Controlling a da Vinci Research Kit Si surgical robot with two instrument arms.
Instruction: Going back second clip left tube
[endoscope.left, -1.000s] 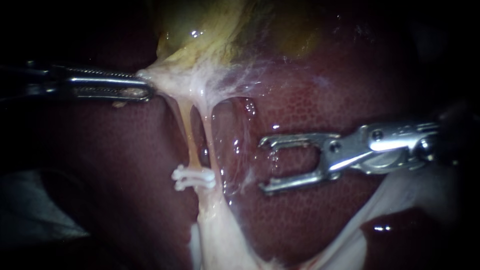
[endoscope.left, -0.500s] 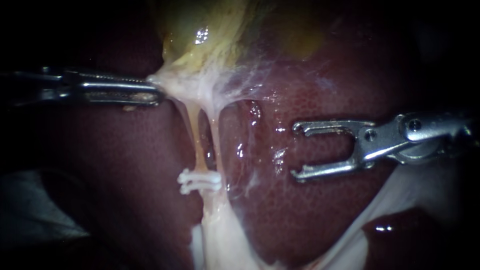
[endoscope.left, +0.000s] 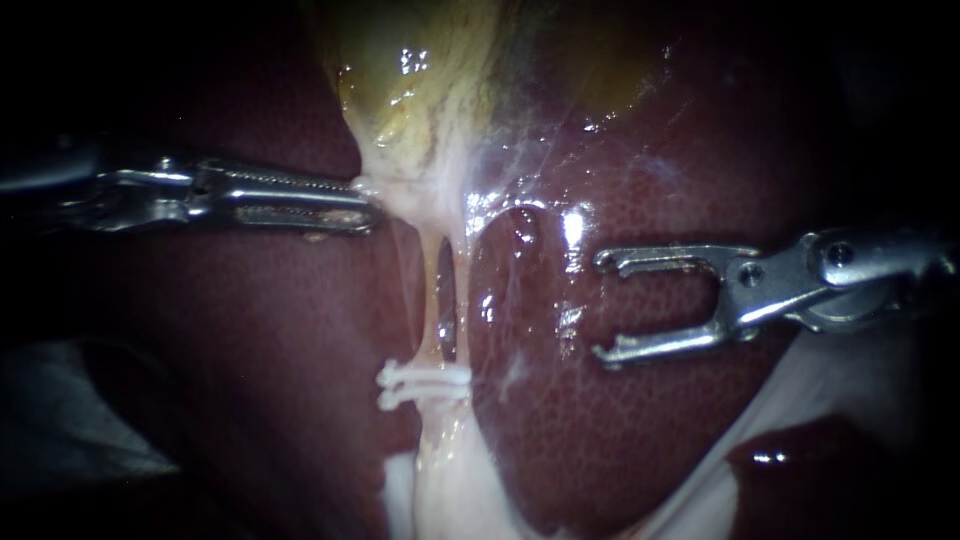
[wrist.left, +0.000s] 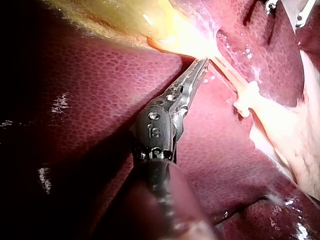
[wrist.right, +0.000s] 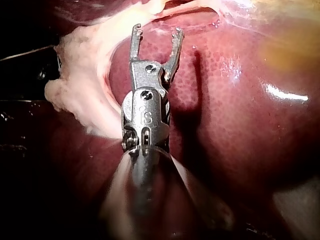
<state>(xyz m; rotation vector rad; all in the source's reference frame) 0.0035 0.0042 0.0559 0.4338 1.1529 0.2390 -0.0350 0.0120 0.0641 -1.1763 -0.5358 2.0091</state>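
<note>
Endoscope view: over the last second the right end effector has backed off. It was just beside the clip; now it hangs well apart from it over the liver, jaws spread wide and holding nothing. On the clip's other side and above it, the left end effector stays clamped on the pale tissue under the gallbladder. It has carried that tissue sideways, so the left tube and its neighbour now rise almost straight from the clip.

I'd judge the withdrawal well under way. The clip lies white across the foot of the tubes; whether it catches only the left tube I cannot tell. The liver is wet and glaring, likely slippery. Nothing stands between the clip and the empty jaws, and bare tube shows above the clip.
</note>
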